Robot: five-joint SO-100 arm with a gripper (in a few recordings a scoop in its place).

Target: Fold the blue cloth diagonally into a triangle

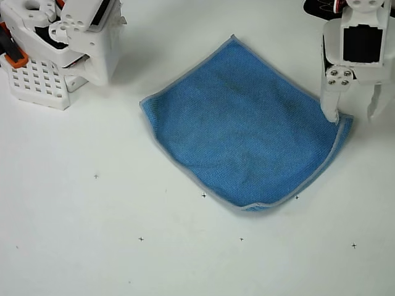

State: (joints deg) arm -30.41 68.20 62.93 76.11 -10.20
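The white table [92, 246] carries the blue cloth [244, 126], spread flat as a diamond right of centre. The white gripper [355, 116] straddles its right corner, fingers [331, 108] apart, one touching the cloth's edge.

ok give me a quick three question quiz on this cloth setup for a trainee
1. True or false: the blue cloth is already folded into a triangle.
2. Which corner of the cloth, as the overhead view shows it, is the gripper at: A left, B right, C bottom?
3. Fill in: the gripper's jaws stand ____.

Key: 1 false, it lies spread out as a diamond. 2 B. 3 open, one finger touching the cloth's edge.
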